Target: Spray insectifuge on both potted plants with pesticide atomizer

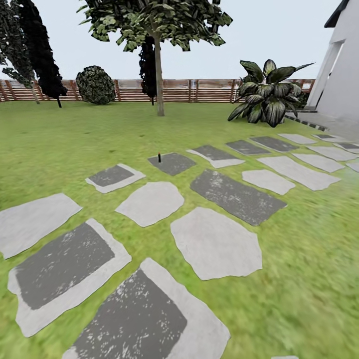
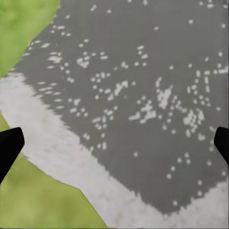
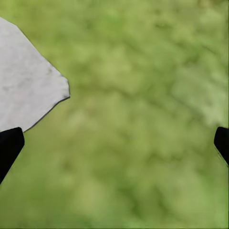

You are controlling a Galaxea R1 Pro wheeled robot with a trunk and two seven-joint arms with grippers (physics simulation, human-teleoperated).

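Left pincer (image 2: 114, 143), right pincer (image 3: 114, 143): plain black fingertips (image 2: 9, 143), tapered, unmarked.

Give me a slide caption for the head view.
Lawn crossed by stepping stones, a small dark upright object on a far slab, wooden fence and tree behind.

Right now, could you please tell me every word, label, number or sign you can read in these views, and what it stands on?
None: no readable text in any view.
The small dark upright object on a paving stone is too small to show any label.
The fence and white building wall bear no signs.
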